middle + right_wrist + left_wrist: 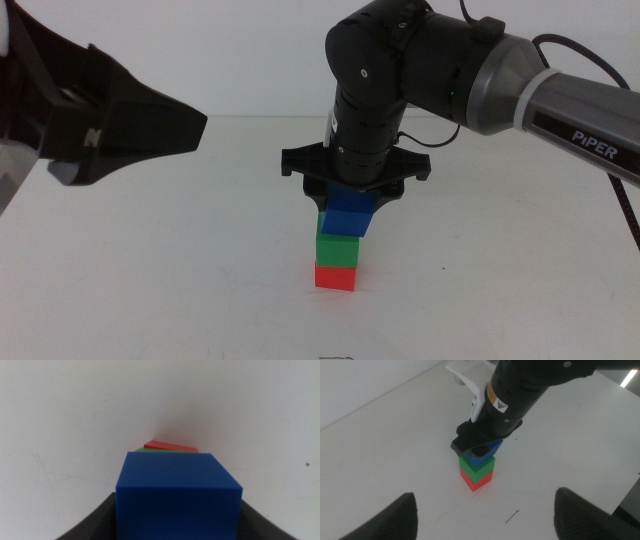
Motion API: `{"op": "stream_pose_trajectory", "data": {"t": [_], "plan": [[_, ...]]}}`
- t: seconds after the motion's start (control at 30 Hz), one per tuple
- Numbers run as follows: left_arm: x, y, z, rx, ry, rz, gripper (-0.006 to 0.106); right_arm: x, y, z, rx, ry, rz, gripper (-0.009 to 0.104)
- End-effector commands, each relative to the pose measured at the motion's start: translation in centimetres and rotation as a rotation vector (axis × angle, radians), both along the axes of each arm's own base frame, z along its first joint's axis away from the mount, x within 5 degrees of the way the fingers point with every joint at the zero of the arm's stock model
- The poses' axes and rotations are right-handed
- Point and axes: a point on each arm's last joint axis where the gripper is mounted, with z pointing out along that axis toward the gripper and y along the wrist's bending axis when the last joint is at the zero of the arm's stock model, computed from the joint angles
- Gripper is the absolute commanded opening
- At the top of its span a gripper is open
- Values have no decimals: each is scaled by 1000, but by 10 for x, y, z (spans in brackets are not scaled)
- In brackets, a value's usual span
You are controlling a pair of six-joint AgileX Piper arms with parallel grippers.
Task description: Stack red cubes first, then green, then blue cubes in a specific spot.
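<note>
Blue cube (347,216), green cube (338,250), red cube (335,277).

Robotics lab test station.
A bare white surface (150,270), a black arm (480,80) marked "PiPER" with exposed cabling, and plain coloured cubes (340,245) indicate a laboratory bench setup.

You see the right gripper (352,200) hiding the blue cube's (347,216) top; the frame crops the left gripper (120,125).
</note>
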Motion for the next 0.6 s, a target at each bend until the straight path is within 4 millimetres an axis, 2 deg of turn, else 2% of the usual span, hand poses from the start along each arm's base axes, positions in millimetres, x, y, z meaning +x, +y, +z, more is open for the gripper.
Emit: {"op": "stream_pose_trajectory", "data": {"t": [0.0,0.5,0.53,0.57], "plan": [[-3,-1,13,-74,-61,5,94,-8,-11,33,4,-36,-13,-1],[-3,-1,13,-74,-61,5,94,-10,-5,30,-10,-58,4,-1],[-3,-1,13,-74,-61,5,94,-9,0,31,26,-77,13,10],[-3,-1,13,-74,-61,5,94,-9,0,31,27,-86,14,35]]}}
